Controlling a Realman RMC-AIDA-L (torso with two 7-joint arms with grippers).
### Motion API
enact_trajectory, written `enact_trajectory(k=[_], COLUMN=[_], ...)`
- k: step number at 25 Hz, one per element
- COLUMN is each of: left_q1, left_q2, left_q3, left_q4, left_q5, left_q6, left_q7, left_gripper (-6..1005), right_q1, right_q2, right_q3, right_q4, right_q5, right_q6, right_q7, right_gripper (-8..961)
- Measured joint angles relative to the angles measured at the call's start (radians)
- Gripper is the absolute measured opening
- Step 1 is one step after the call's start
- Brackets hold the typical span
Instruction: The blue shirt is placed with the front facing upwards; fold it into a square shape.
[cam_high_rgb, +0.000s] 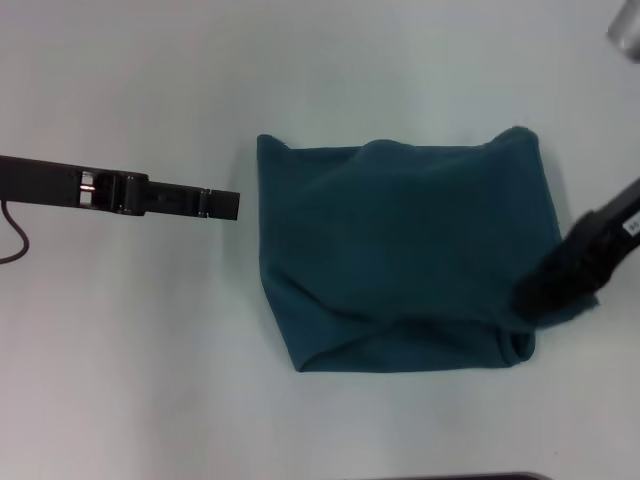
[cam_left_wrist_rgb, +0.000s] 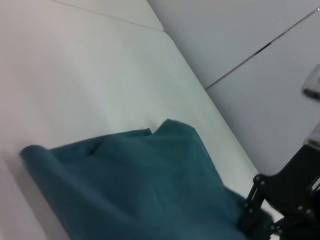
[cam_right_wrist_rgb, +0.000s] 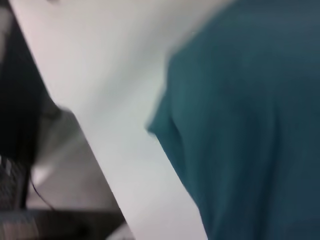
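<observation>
Right tool (cam_high_rgb: 535, 298) on folded blue shirt (cam_high_rgb: 400, 250); left tool (cam_high_rgb: 225, 205) beside.

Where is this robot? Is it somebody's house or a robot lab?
Probably a lab or test room, not a house. The folded dark teal-blue cotton shirt lies on a plain white table. The left gripper hangs beside it, the right gripper over its edge, and bare grey wall panels stand behind.
</observation>
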Motion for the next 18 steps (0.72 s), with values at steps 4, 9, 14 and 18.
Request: enact_trajectory(k=[4, 9, 14, 18], left_q1=[0.0, -0.008, -0.01, -0.014], left_q2=[0.002, 0.01, 0.012, 0.014], left_q3=[0.0, -0.001, -0.002, -0.002], left_q4=[-0.003, 0.002, 0.001, 0.001], left_q5=[0.0, 0.0, 0.0, 0.0], left_q6=[-0.011, -0.023, -0.029, -0.03], left_q7=[0.0, 0.001, 0.002, 0.003], left_gripper=[934, 934, 934, 934], right_q1=[-0.001, -0.009, -0.005, 0.001], right_q2=[0.002, -0.001, -0.004, -0.007], right_q3=[-0.005, 0.009, 0.066, 0.129], right_q4=[0.032, 0.022, -0.021, -0.046], right_q5=[-0.105, -0.104, -0.024, 0.014], right_q6=[0.022, 0.01, -0.007, 0.026], right_q7=[0.041, 0.042, -0.012, -0.026], right_gripper=[310, 310, 310, 310])
